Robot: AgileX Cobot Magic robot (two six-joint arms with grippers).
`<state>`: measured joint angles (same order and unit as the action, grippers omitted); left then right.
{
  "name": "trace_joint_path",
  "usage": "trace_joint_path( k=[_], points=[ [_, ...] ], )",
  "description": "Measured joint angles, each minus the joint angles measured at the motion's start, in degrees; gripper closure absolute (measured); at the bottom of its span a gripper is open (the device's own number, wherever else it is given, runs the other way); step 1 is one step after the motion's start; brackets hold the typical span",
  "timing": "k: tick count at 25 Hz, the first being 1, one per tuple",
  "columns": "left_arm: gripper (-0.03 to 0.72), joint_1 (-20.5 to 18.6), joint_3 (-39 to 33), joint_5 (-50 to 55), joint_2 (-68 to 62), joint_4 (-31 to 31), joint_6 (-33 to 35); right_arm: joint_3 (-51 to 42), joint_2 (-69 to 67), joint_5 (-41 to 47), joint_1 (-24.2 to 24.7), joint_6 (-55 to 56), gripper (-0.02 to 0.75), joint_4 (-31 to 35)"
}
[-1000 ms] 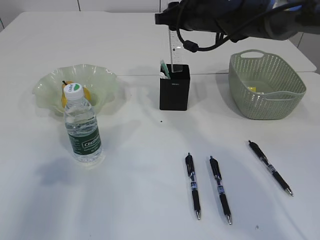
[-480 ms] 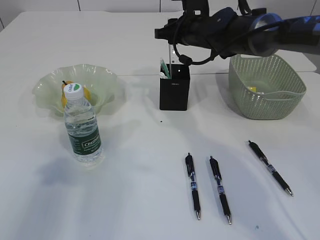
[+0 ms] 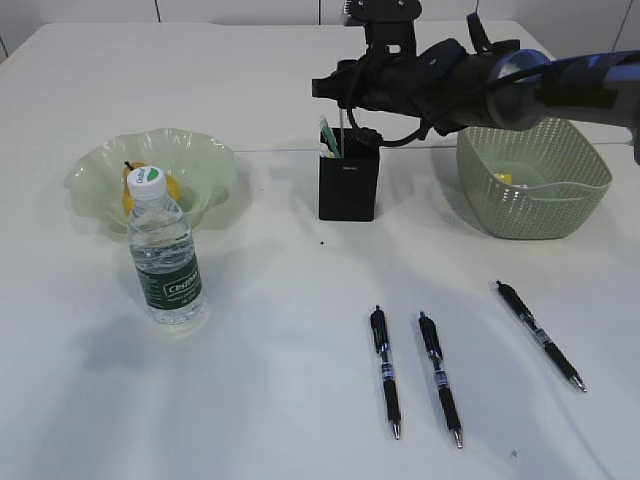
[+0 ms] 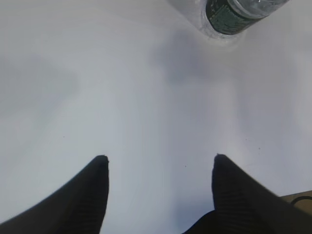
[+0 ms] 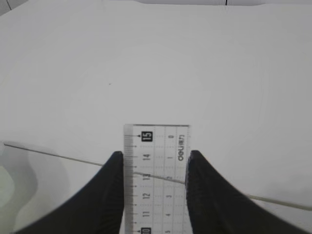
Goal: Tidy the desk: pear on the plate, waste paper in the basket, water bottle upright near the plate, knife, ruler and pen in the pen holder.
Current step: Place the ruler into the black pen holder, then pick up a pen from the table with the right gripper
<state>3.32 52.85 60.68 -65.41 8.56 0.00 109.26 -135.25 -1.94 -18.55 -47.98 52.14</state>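
Note:
My right gripper (image 5: 155, 154) is shut on the clear ruler (image 5: 156, 139), gripping its two long edges. In the exterior view that gripper (image 3: 340, 96) hangs just above the black pen holder (image 3: 349, 187), and the ruler (image 3: 343, 122) stands upright with its lower part inside the holder, beside a green knife (image 3: 328, 138). Three black pens (image 3: 386, 368) (image 3: 440, 378) (image 3: 540, 335) lie on the table in front. The water bottle (image 3: 165, 255) stands upright before the green plate (image 3: 100, 160), which holds the yellow pear (image 3: 173, 188). My left gripper (image 4: 158, 158) is open over bare table, the bottle (image 4: 234, 12) ahead of it.
A green mesh basket (image 3: 530, 200) stands at the right with a bit of waste paper (image 3: 503, 179) inside. My right arm reaches across above the basket's left rim and the holder. A table seam runs behind the holder.
My right arm has come down and the ruler has sunk deeper into the pen holder. The left gripper, bottle and pens have not moved.

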Motion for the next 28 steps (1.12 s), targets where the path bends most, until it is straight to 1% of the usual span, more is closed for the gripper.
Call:
trace_joint_path(
  k=[3,6,9,15,20,23,28],
  points=[
    [0.221,0.0,0.0,0.0,0.0,0.0,0.0,0.0,0.0,0.4,0.0,0.0,0.434,0.7],
    [0.221,0.0,0.0,0.0,0.0,0.0,0.0,0.0,-0.1,1.1,0.0,0.0,0.36,1.0],
    [0.221,0.0,0.0,0.0,0.0,0.0,0.0,0.0,-0.1,1.4,0.0,0.0,0.321,1.2],
    [0.221,0.0,0.0,0.0,0.0,0.0,0.0,0.0,0.4,1.5,0.0,0.0,0.307,1.2],
    [0.221,0.0,0.0,0.0,0.0,0.0,0.0,0.0,4.9,3.2,0.0,0.0,0.307,1.3],
    [0.221,0.0,0.0,0.0,0.0,0.0,0.0,0.0,8.3,7.5,0.0,-0.8,0.307,1.2],
    [0.221,0.0,0.0,0.0,0.0,0.0,0.0,0.0,12.3,20.7,0.7,-0.6,0.307,0.0]
  ],
)
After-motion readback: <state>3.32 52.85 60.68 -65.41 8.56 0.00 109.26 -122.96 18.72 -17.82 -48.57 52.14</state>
